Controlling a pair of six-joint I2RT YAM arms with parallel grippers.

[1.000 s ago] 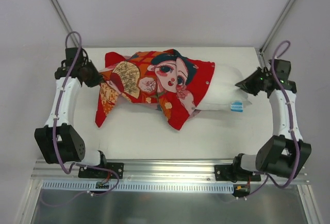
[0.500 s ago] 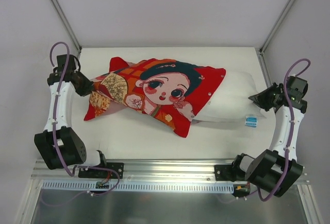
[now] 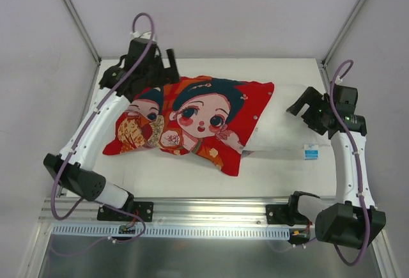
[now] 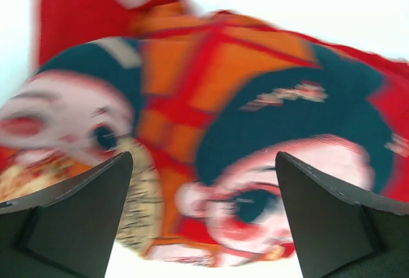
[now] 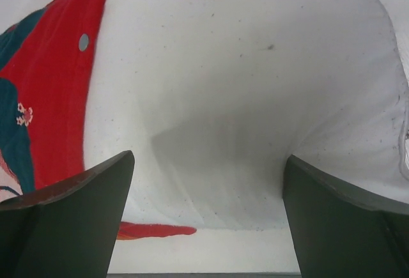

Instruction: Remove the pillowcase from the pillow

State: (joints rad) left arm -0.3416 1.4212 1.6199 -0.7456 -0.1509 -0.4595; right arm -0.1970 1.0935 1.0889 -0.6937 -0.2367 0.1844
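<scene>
Hovering empty, your left gripper (image 4: pixel 203 158) gapes wide above the pillowcase (image 3: pixel 204 108), your right gripper (image 5: pixel 209 156) equally wide above the pillow (image 3: pixel 284 124).

In the top view, the pillowcase (image 3: pixel 192 121) is lying across the middle of the table (image 3: pixel 192 169), reaching from left of centre toward the right. The pillow (image 3: pixel 284 131) is sticking out of its right end, near the table's right edge, with its tag (image 3: pixel 310 152) sitting at the lower right corner. The left gripper (image 3: pixel 167 68) is hovering over the pillowcase's upper left corner. The right gripper (image 3: pixel 299 101) is hanging over the pillow's upper right part. In the right wrist view, the pillowcase is occupying the left side and the pillow is filling the rest.
</scene>
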